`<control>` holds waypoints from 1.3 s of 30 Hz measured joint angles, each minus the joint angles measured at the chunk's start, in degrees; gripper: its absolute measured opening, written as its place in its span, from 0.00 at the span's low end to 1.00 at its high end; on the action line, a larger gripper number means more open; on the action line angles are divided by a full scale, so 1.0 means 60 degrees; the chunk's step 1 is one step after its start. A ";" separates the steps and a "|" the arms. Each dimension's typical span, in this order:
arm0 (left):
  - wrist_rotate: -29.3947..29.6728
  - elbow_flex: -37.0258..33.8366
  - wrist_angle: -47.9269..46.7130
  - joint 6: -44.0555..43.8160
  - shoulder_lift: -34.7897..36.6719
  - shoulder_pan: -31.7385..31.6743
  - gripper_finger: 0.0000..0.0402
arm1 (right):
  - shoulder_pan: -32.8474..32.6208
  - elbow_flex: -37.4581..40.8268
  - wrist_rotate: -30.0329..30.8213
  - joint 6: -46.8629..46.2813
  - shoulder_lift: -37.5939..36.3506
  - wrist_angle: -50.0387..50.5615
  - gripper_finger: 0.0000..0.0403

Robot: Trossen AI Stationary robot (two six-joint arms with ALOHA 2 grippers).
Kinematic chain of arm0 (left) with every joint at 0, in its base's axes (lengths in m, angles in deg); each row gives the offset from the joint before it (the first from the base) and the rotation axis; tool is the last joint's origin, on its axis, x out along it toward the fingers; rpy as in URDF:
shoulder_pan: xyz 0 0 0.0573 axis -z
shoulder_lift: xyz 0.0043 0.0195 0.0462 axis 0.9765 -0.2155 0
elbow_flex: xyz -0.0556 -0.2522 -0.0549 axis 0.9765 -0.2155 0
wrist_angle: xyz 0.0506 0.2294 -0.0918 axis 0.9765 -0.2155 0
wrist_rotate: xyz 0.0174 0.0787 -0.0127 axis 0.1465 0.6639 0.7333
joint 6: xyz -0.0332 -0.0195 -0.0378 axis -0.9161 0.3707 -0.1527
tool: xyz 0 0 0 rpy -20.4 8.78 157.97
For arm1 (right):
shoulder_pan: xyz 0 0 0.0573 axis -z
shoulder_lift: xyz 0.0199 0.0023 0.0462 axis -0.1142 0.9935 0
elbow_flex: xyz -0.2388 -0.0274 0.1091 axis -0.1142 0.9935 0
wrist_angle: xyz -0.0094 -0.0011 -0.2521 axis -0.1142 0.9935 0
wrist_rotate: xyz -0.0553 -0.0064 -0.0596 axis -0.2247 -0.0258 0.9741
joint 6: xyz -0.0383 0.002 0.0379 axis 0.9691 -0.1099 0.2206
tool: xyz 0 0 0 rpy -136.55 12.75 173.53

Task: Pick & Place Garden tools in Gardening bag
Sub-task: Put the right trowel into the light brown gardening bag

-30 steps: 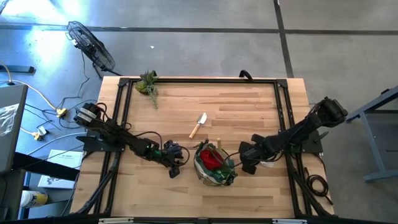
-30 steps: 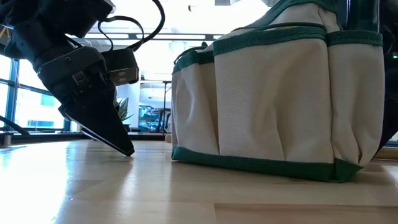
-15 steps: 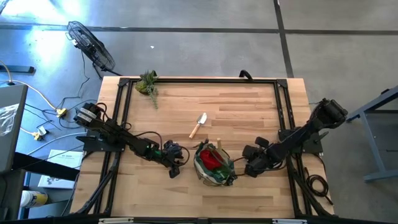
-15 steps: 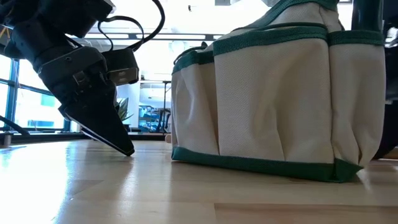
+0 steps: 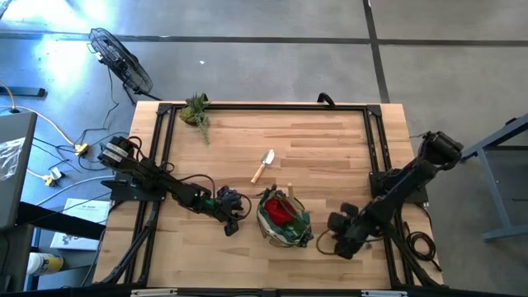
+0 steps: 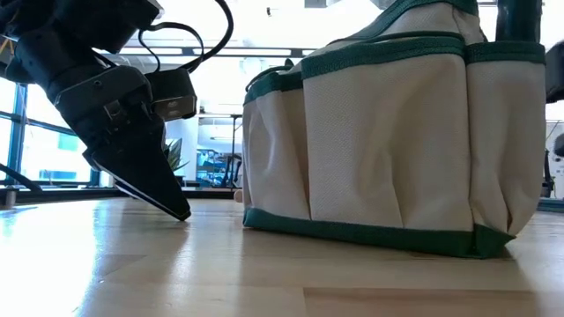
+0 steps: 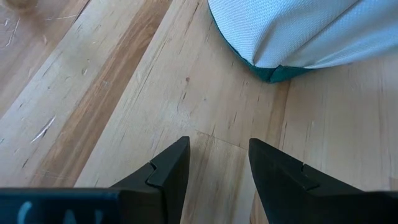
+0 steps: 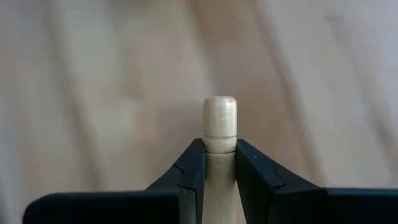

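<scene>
The jaws of the right gripper [image 8: 219, 163] pinch a round-ended wooden tool handle [image 8: 219, 127] over the table's near right part. The left gripper [image 7: 217, 163], fingers slightly apart and empty, rests beside the cream, green-trimmed fabric bag [image 5: 283, 218]. Farther back lies a wooden-handled metal trowel [image 5: 263, 165].

Plant clump [image 5: 197, 110] at table [image 5: 330, 148] corner; fan [image 5: 120, 62] on floor

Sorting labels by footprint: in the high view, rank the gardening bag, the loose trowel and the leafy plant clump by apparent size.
1. Cream, green-trimmed fabric gardening bag, clearly largest.
2. Leafy green plant clump and wooden-handled metal trowel: in that order; the clump looks bulkier, the trowel slimmer.
</scene>
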 joint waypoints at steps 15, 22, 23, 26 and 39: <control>-0.0001 -0.0001 0.0037 -0.0069 0.0000 -0.0004 0.40 | -0.1474 -0.0015 0.2058 0.2762 -0.0011 -0.5987 0.13; -0.0701 -0.0015 0.0584 -0.0155 -0.0018 -0.0002 0.40 | -0.1955 -0.0022 0.3159 0.5627 -0.0015 -0.8513 0.13; -0.0872 -0.0015 0.0733 -0.0024 -0.0018 0.0005 0.40 | -0.2013 -0.0022 0.3275 0.5945 -0.0015 -0.8746 0.13; -0.1879 -0.0011 0.1398 0.0476 -0.0018 0.0000 0.40 | -0.2133 -0.0025 0.3665 0.6500 -0.0018 -0.9121 0.13; -0.5013 0.0090 0.4110 0.0973 -0.0011 0.0563 0.40 | -0.2110 -0.0025 0.3741 0.8098 -0.0015 -1.0513 0.13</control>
